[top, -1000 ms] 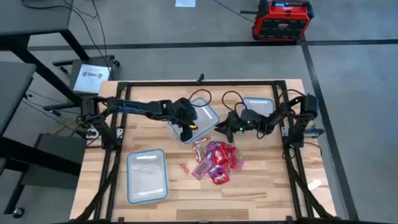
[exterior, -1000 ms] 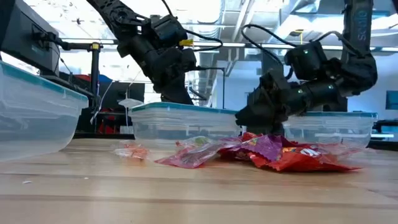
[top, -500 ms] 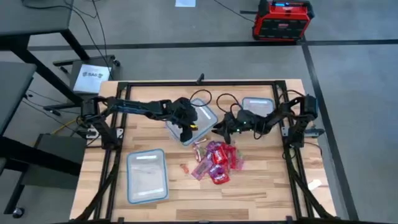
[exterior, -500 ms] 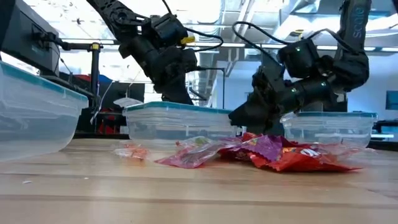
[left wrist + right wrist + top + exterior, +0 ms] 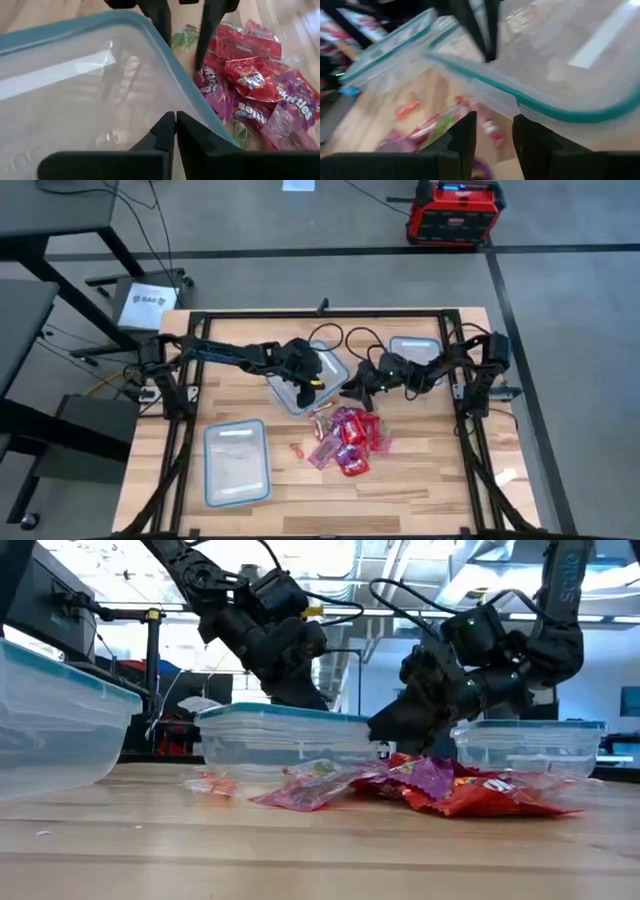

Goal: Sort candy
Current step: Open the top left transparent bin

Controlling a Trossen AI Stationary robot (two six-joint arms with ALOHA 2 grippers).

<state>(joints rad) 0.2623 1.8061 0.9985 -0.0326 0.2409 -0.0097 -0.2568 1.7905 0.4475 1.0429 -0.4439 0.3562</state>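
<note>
A heap of candy [image 5: 350, 438], shiny red and purple packets, lies on the wooden table; it also shows in the low view [image 5: 440, 785]. One small orange piece [image 5: 296, 450] lies apart to its left. My left gripper [image 5: 300, 388] is shut at the edge of a clear blue-rimmed container [image 5: 318, 365] just beyond the heap. My right gripper [image 5: 352, 390] stands open beside that container's right corner [image 5: 372, 730]; whether it touches the container I cannot tell. My left gripper comes down from above at the container's near edge, close to the long rim [image 5: 200, 107] on the candy side. Its two fingers [image 5: 162, 135] stand almost together and hide the place of contact. The container sits level and upright.
A second clear container [image 5: 237, 462] stands at the near left and a third [image 5: 415, 350] at the far right, behind my right arm. Black frame rails [image 5: 180, 430] run along the table's left and right sides. Bare wood shows near the front edge.
My right gripper has gone toward the table's left, closing on the container's right corner. The container beside my left gripper has slid a little toward the table's left.
</note>
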